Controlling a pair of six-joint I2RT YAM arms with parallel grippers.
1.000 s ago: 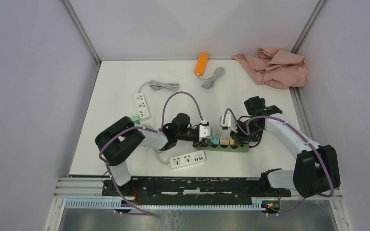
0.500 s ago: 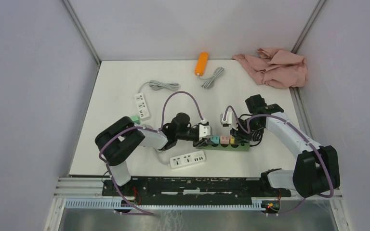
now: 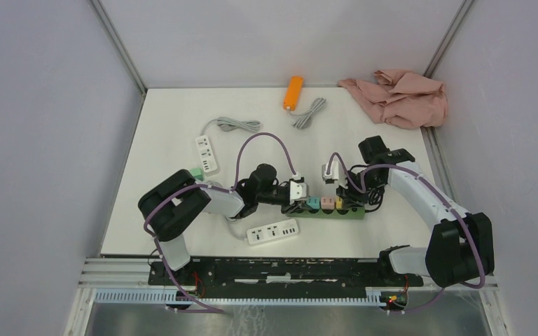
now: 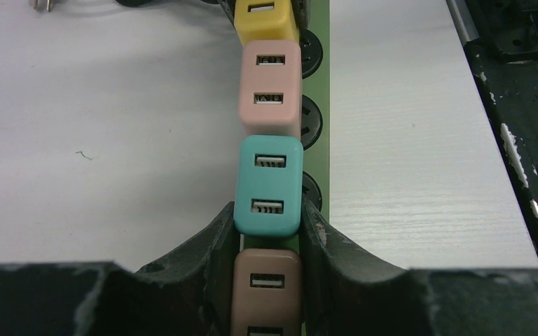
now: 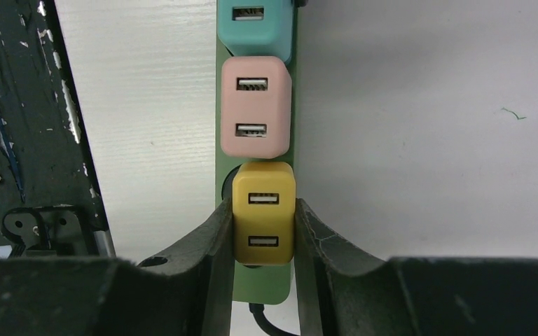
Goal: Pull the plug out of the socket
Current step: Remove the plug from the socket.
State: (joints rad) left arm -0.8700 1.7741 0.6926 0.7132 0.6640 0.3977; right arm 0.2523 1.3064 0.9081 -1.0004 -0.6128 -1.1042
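Enclosure: three plain pale lilac-grey walls, back (image 3: 280,35), left (image 3: 35,140) and right (image 3: 511,105), matte and unmarked. Two slim aluminium corner posts, left (image 3: 118,45) and right (image 3: 448,38), run down to the far corners of the desk.

Flat white rectangular desk (image 3: 175,126); seen close from the wrist views, its surface has a fine streaked grain and one or two small dark scratches.

Near edge: grooved aluminium rail (image 3: 119,269) with a long black metal plate (image 3: 280,269) bolted on it, paint chipped in white flecks. Below that, a slotted white strip (image 3: 252,297), then dull grey brushed sheet metal (image 3: 287,318).

Light: even and diffuse, shadows short and soft.
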